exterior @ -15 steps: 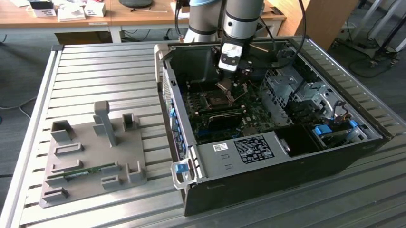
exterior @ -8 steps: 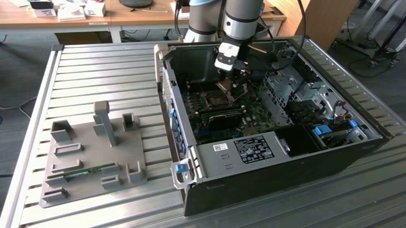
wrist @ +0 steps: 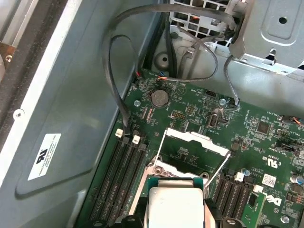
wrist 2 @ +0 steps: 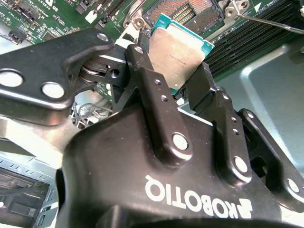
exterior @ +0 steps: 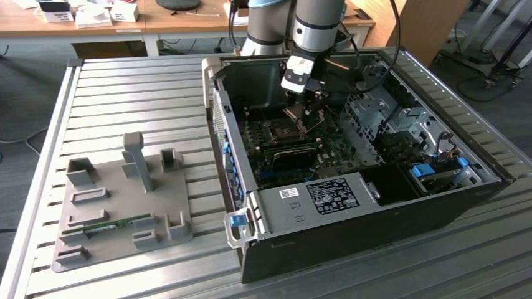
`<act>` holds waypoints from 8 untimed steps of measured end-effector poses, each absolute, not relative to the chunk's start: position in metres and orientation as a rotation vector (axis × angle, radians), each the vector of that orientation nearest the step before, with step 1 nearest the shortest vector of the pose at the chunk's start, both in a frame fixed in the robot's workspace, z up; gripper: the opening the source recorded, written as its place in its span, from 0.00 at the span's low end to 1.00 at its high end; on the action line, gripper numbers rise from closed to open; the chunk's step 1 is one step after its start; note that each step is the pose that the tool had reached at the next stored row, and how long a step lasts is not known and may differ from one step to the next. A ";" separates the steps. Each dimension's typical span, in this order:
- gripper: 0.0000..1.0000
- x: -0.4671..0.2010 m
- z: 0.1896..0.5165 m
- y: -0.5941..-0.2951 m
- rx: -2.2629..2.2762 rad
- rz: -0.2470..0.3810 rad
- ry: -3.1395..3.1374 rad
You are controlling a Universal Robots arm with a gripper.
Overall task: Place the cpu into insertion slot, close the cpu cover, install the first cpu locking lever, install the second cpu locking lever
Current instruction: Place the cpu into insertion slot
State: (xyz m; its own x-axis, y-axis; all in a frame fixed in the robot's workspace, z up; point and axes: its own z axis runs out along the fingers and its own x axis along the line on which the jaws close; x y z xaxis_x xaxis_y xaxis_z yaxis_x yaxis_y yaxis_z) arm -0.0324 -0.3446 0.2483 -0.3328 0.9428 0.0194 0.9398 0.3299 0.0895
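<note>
While my jaws pinch the cpu (wrist 2: 178,50) by two edges, slot (exterior: 278,132) lies just below, 7 o'clock in exterior view.

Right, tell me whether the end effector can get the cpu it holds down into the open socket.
Probably yes. The end effector grips the cpu close over the socket. The cpu cover is hinged up off it, and nothing seems to cross the gap between them.

- Open air lies between the cpu (wrist 2: 178,47) in my claw (wrist 2: 173,61) and the socket (wrist 2: 197,9).
- The raised cpu cover (wrist: 195,140) stands just beyond.
- Black cables (wrist: 115,90) loop beside the case wall (wrist: 71,95).
</note>
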 end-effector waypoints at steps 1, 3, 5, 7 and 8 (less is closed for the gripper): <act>0.54 -0.032 0.248 -0.345 1.793 0.131 2.532; 0.54 -0.032 0.248 -0.345 1.793 0.131 2.532; 0.54 -0.033 0.248 -0.345 1.801 0.131 2.526; 0.54 -0.033 0.248 -0.345 1.823 0.130 2.510; 0.54 -0.034 0.247 -0.345 1.838 0.130 2.498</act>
State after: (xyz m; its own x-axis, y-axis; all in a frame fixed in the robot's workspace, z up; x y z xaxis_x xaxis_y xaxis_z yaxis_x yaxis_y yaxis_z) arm -0.0335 -0.3446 0.2474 -0.2986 0.9542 0.0194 0.9511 0.2958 0.0895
